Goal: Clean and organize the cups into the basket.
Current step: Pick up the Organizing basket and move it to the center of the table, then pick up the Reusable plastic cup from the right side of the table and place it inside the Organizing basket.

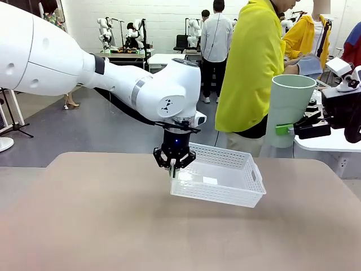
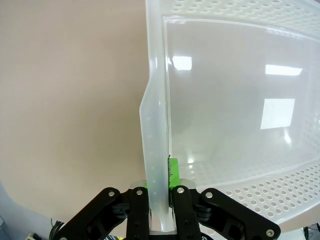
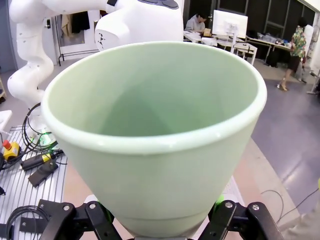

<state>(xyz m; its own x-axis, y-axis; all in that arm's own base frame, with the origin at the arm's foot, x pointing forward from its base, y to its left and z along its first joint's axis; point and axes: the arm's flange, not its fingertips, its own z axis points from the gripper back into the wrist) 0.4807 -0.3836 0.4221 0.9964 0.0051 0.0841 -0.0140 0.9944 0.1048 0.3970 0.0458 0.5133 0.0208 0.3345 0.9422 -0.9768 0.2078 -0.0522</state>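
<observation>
Basket (image 1: 225,195) white, perforated, rim pinched by left gripper (image 1: 172,168); right gripper (image 1: 285,129) clasps mint cup (image 1: 290,104).

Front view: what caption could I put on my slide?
Left hand grips the basket's rim; right hand holds a green cup.

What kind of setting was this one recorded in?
Likely a robotics lab or open workshop: a white robot arm at a beige table, a computer monitor on a desk, loose black cables on a metal grate.

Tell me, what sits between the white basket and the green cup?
Nothing stands there: in the front view, only bare table and air separate the basket from the cup.
</observation>
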